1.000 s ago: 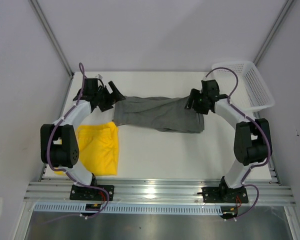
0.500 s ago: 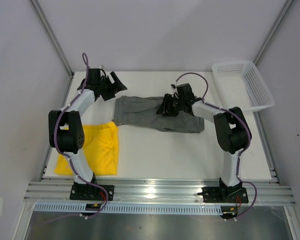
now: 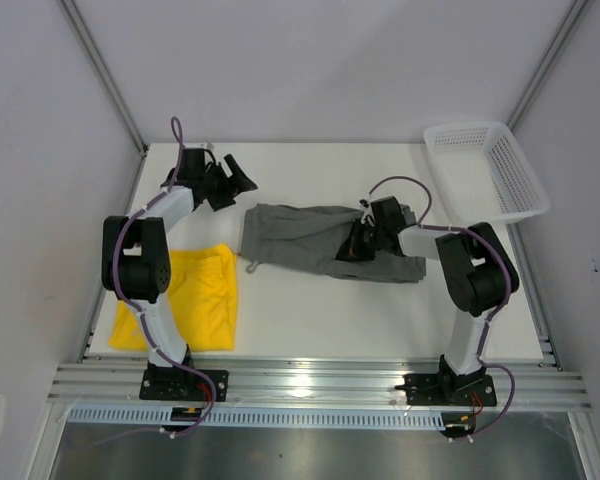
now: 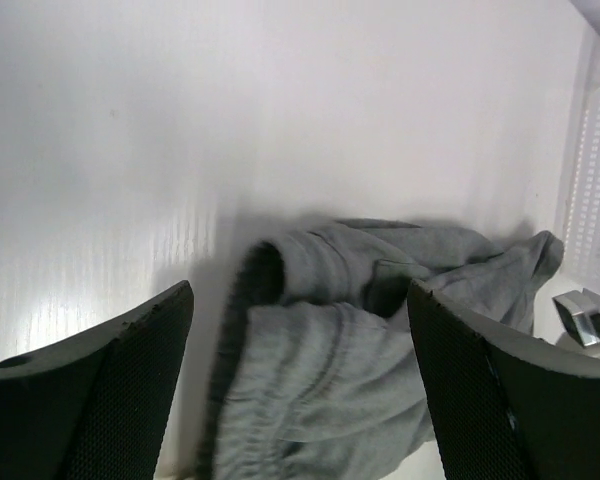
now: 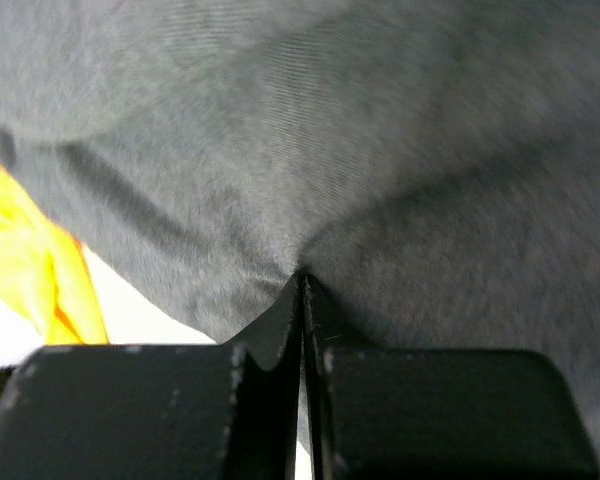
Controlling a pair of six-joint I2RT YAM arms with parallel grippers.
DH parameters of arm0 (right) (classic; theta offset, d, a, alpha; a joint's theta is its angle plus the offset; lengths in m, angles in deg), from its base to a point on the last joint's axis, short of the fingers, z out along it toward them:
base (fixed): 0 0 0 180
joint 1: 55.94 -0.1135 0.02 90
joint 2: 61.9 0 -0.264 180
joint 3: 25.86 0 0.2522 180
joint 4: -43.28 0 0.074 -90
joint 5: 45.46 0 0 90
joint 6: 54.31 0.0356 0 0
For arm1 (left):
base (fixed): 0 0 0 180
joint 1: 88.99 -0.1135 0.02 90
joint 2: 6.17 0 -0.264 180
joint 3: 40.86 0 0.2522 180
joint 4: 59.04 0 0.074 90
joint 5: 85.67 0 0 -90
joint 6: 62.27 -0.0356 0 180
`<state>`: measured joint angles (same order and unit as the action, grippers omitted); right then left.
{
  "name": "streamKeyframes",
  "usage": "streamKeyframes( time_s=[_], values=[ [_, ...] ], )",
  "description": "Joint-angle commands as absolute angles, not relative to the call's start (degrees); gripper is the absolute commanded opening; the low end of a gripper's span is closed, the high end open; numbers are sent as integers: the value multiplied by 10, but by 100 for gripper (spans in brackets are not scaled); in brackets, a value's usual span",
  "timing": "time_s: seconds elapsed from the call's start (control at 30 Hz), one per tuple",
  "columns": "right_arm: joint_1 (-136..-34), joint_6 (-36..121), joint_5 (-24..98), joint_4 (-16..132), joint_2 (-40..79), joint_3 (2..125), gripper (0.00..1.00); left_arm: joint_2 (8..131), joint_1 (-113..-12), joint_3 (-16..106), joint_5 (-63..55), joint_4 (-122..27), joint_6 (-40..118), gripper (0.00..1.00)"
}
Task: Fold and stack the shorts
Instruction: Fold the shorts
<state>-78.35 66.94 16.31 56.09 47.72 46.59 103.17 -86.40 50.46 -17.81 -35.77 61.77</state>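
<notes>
I have the grey-green shorts (image 3: 320, 240) lying across the middle of the top view, long axis running left to right and dipping slightly toward the right. The soft, matte cloth is rumpled rather than flat, and its left end is a rolled, open edge. My right gripper (image 3: 352, 250) is down on the right half of them, fingers pressed together on a small pucker of the grey fabric, with creases fanning out from the tips in its wrist view. My left gripper (image 3: 242, 175) sits in the upper left, jaws spread wide and holding nothing, just beyond the shorts' left end and apart from it. Its textured black pads frame that end in the wrist view. The yellow shorts (image 3: 195, 300) lie folded into a flat rectangle at the lower left, long axis up and down the frame, close to the table (image 3: 330, 315) edge beside the left arm. A white plastic mesh basket (image 3: 490, 170) sits at the upper right corner. Bare white tabletop lies open below the grey pair, across the lower middle
</notes>
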Motion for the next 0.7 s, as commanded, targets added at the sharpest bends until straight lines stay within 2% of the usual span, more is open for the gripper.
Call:
streamKeyframes(
  time_s=[0.0, 0.1, 0.13, 0.3, 0.5, 0.67],
  values=[
    [-739, 622, 245, 636, 439, 427, 0, 980, -857, 487, -181, -383, 609, 88],
    [-725, 609, 275, 664, 418, 442, 3, 963, -845, 474, -181, -388, 599, 89],
    [-727, 607, 280, 669, 408, 450, 12, 960, -841, 471, -188, -385, 596, 89],
    [-766, 613, 280, 690, 379, 529, 30, 942, -796, 454, -168, -384, 569, 89],
    [-804, 630, 246, 670, 407, 598, 37, 971, -791, 453, -195, -398, 576, 85],
    [-805, 655, 181, 593, 445, 600, 38, 972, -789, 428, -184, -402, 583, 81]
  ],
)
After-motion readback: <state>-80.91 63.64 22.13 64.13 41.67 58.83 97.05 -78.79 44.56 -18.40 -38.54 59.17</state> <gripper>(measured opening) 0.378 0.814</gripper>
